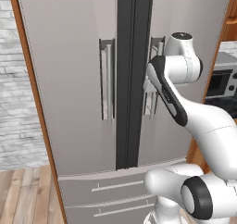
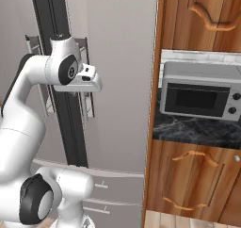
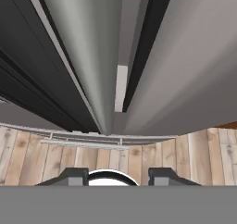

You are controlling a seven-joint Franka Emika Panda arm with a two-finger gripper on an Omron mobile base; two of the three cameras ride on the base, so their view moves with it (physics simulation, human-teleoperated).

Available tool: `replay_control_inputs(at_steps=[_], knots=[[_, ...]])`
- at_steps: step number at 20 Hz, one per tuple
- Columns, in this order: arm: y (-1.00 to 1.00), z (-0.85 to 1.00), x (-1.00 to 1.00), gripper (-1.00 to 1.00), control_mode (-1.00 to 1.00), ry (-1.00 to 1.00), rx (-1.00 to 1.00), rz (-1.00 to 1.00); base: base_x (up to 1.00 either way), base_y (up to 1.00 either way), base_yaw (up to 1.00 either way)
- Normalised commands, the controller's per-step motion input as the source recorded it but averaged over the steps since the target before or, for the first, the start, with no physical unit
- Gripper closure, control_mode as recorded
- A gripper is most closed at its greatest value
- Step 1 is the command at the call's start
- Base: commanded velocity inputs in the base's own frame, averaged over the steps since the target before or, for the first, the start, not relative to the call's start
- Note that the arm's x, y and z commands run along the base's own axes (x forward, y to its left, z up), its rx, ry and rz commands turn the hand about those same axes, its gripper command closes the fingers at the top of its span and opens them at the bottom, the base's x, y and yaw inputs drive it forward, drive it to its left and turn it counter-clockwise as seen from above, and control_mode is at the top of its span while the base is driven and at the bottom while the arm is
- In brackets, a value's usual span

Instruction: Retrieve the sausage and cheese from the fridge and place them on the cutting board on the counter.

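Grey-silver fridge doors are seen shut, each with a vertical bar handle beside the dark centre seam. The gripper is held at the right door's handle, looking down along the bar toward the wooden floor. The jaws are parted, nothing gripped between them. To the right of the fridge, a microwave is set on the black marble counter.

Grey-silver fridge with a black centre seam; black white-veined tabletop; brown wooden cabinets; grey microwave; pale brick wall; light plank floor
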Motion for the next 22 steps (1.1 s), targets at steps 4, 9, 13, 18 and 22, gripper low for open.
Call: replay_control_inputs(at_steps=[4,9,13,18,22], knots=[[0.0,0.0,0.0,-1.0,1.0,0.0,0.0,0.0,0.0,0.0,0.0],[0.0,0.0,0.0,-1.0,1.0,0.0,0.0,0.0,0.0,0.0,0.0],[0.0,0.0,0.0,-1.0,1.0,0.0,0.0,0.0,-0.11,0.0,0.0],[0.0,0.0,0.0,-1.0,1.0,0.0,0.0,0.0,-0.53,0.0,0.0],[0.0,0.0,0.0,-1.0,1.0,0.0,0.0,0.0,-0.46,0.01,0.0]])
